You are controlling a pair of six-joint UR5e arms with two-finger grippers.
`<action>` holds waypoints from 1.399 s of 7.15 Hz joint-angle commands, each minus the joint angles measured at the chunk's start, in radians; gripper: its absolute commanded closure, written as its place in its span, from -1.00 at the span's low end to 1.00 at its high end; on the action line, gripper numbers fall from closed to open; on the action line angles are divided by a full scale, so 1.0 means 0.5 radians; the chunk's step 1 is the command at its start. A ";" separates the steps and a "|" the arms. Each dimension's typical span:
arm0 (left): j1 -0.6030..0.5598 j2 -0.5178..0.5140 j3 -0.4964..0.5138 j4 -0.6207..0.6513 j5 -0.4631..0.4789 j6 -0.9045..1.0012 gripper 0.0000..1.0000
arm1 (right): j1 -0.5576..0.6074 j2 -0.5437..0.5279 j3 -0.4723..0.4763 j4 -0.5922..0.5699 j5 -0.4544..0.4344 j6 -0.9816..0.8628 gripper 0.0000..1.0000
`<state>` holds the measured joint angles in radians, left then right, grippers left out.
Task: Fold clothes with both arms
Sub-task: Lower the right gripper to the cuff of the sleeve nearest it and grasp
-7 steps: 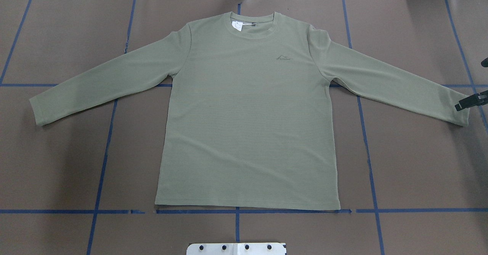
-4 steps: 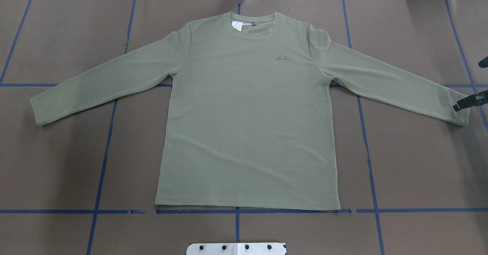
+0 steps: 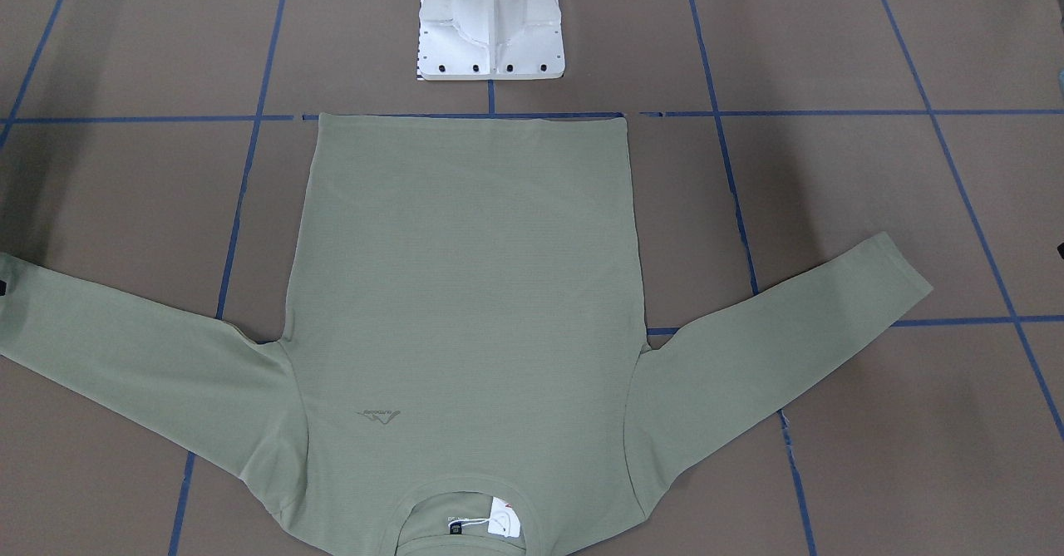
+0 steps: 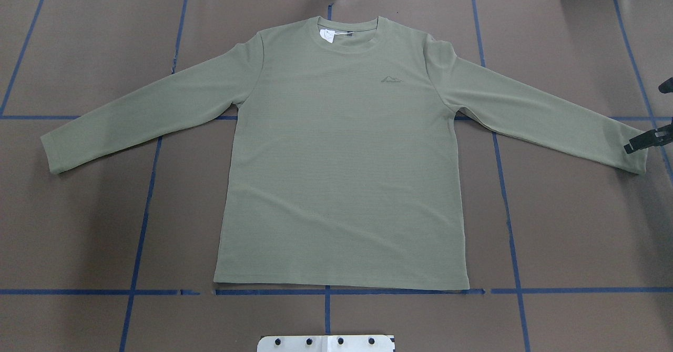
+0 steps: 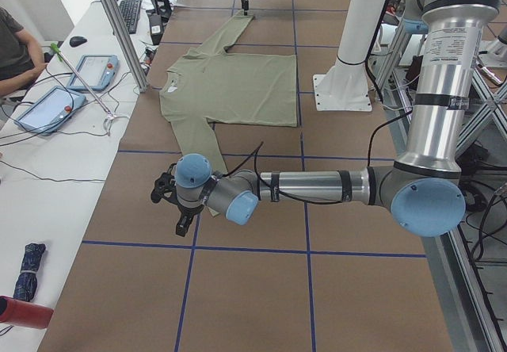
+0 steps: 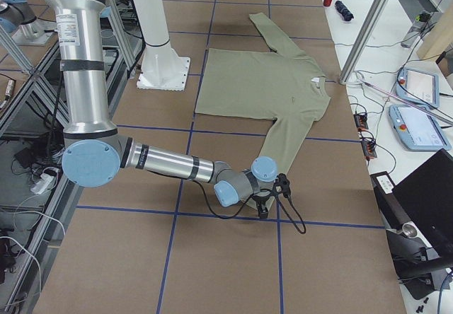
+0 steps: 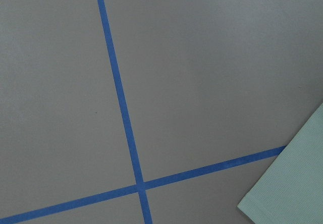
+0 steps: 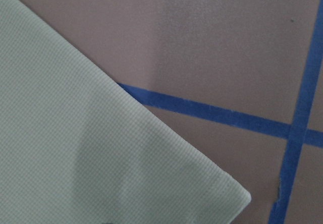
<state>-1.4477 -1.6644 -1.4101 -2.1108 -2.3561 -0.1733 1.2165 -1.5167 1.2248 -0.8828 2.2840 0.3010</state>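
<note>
The sage-green long-sleeved knit shirt [image 4: 342,157] lies flat, face up, on the brown paper-covered table [image 4: 79,225], sleeves spread. The black right gripper [image 4: 641,141] hangs over one cuff [image 4: 628,158], and the left gripper [image 5: 181,223] hangs beside the other. Both grippers' jaws stand apart. Sleeve-grasping seems in hand; the right is closing on its cuff; next, the left must descend and pinch its own.

Brown table cover [image 4: 79,225] with blue tape grid [image 4: 578,290]; white side bench [image 5: 40,201], tablets [image 5: 95,70].
</note>
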 commanded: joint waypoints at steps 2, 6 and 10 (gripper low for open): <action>-0.001 -0.003 -0.002 0.000 0.000 0.003 -1.00 | 0.000 -0.016 -0.001 -0.005 0.006 0.002 -0.42; -0.001 -0.015 0.001 0.003 0.003 0.003 -1.00 | 0.000 -0.016 0.014 -0.011 0.031 0.002 0.88; -0.001 -0.031 0.010 0.006 0.003 0.000 -1.00 | 0.030 -0.001 0.105 -0.011 0.162 0.002 1.00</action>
<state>-1.4481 -1.6769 -1.4071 -2.1083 -2.3547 -0.1733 1.2210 -1.5125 1.2505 -0.8889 2.3342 0.3022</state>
